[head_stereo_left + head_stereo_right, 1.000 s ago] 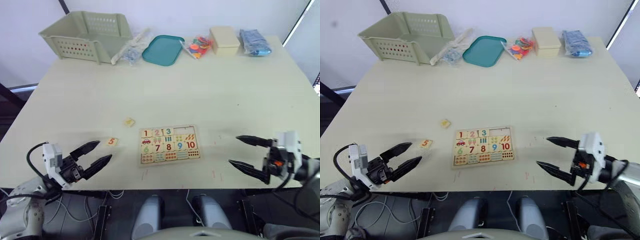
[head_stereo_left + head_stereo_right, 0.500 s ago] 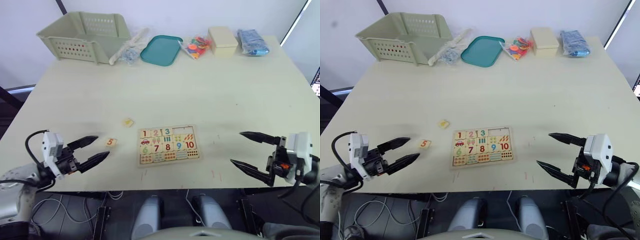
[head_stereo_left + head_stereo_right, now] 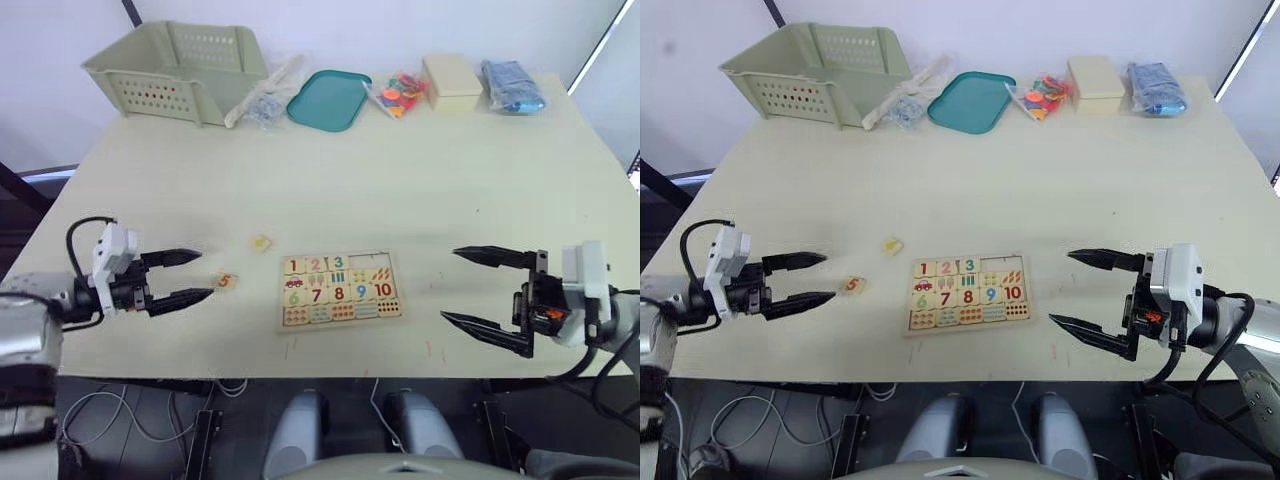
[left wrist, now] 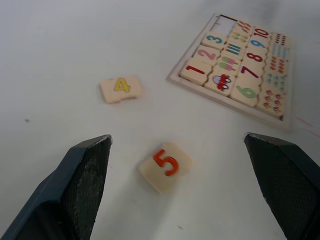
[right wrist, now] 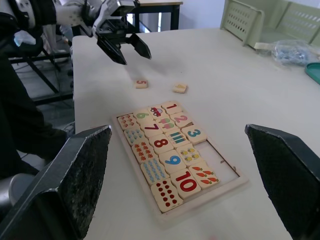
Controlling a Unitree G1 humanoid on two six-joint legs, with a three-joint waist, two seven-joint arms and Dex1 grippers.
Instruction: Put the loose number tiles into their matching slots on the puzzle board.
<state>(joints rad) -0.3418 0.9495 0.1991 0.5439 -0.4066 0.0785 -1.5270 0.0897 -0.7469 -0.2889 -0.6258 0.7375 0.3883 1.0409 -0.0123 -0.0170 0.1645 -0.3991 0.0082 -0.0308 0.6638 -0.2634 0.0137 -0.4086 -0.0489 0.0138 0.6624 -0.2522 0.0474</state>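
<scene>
The puzzle board [image 3: 340,292] lies flat near the table's front edge, with an empty strip beside its 3 tile. Two loose number tiles lie on the table to its left: the orange 5 [image 3: 226,282] and, farther back, the yellow 4 [image 3: 261,243]. My left gripper [image 3: 207,274] is open just left of the 5 tile, its fingers pointing at it, nothing held. In the left wrist view the 5 [image 4: 165,165] sits between the spread fingers and the 4 [image 4: 121,88] lies beyond. My right gripper [image 3: 449,285] hangs open and empty right of the board.
Along the back edge stand a green basket [image 3: 175,70], a clear bag [image 3: 265,95], a teal tray [image 3: 327,98], a bag of bright plastic pieces [image 3: 397,92], a cream box [image 3: 452,80] and a blue bag [image 3: 510,84]. Bare tabletop spans the middle.
My left gripper has turned so its fingers point sideways at the 5 tile. The right gripper has shifted left toward the board. Both stay open; the tiles have not moved.
</scene>
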